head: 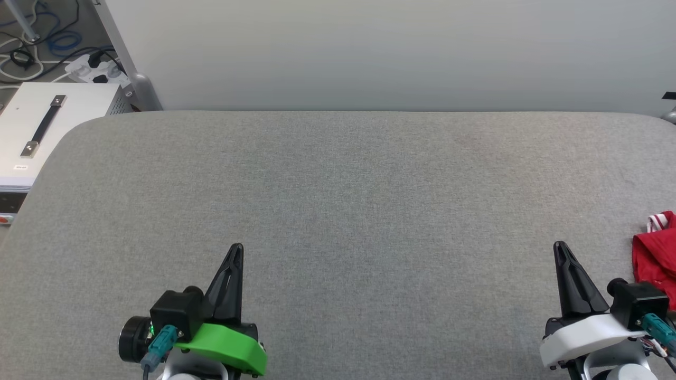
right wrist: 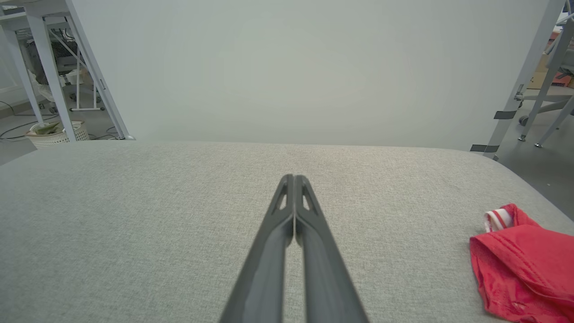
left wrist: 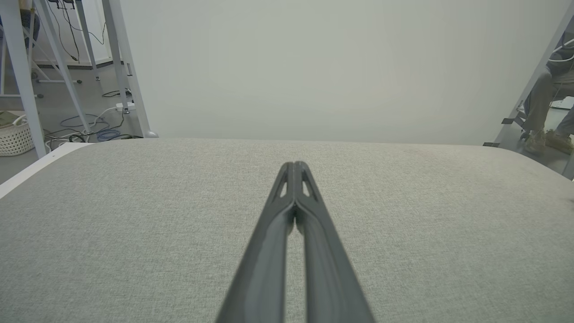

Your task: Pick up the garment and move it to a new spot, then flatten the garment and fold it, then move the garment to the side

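Right hand (head: 560,247) closed, garment (head: 655,261) nearby on table (head: 369,179).

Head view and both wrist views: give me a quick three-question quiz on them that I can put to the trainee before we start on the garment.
1. True or false: the left gripper is shut, with nothing between its fingers.
2. Where on the grey table does the garment lie?
A) in the middle
B) on the right side, to the right of the right gripper
C) at the far edge by the wall
3. Fill in: the trim showing on the crumpled garment is striped red and ____.

Key: 1 true; 2 B; 3 white.
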`<state>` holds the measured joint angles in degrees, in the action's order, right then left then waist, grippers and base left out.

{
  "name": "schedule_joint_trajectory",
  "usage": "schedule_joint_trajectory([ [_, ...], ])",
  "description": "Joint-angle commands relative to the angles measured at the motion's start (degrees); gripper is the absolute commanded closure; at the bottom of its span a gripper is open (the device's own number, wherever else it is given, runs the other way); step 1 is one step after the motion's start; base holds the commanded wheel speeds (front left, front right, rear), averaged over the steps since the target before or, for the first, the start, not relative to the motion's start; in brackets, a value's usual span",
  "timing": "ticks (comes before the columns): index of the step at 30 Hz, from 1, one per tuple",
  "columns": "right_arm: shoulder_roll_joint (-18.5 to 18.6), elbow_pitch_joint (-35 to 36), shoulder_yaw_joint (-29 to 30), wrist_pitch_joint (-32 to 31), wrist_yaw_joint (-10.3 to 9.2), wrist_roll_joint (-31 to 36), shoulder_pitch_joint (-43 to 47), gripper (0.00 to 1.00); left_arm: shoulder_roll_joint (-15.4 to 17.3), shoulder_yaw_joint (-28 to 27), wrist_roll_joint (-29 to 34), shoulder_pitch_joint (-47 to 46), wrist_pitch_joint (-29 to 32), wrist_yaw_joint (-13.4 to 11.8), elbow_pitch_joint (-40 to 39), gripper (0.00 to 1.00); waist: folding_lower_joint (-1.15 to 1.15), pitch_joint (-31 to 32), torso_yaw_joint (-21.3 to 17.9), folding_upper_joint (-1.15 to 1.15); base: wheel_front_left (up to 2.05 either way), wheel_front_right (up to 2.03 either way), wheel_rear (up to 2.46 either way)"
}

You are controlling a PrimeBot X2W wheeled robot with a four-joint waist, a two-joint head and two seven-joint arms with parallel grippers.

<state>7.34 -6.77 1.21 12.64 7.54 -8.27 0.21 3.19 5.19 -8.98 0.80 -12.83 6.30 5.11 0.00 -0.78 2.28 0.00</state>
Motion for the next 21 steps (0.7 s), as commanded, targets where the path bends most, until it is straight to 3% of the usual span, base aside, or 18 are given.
schedule_joint_trajectory([
  [1,-0.4,0.48,-0.15,-0.36,-0.01,0.64,-0.03,1.0,-0.05,-0.29,0.66,-0.12,0.37,-0.43,-0.23,1.0,0.0,0.01,-0.03,0.0,0.0,0.0,0.0],
  [21,-1.15,1.64,-0.34,-2.62,-0.02,2.05,-0.06,1.0,-0.1,-1.19,2.19,-0.24,2.66,-1.51,-1.13,1.0,0.0,0.15,-0.44,0.0,0.0,0.0,0.0],
])
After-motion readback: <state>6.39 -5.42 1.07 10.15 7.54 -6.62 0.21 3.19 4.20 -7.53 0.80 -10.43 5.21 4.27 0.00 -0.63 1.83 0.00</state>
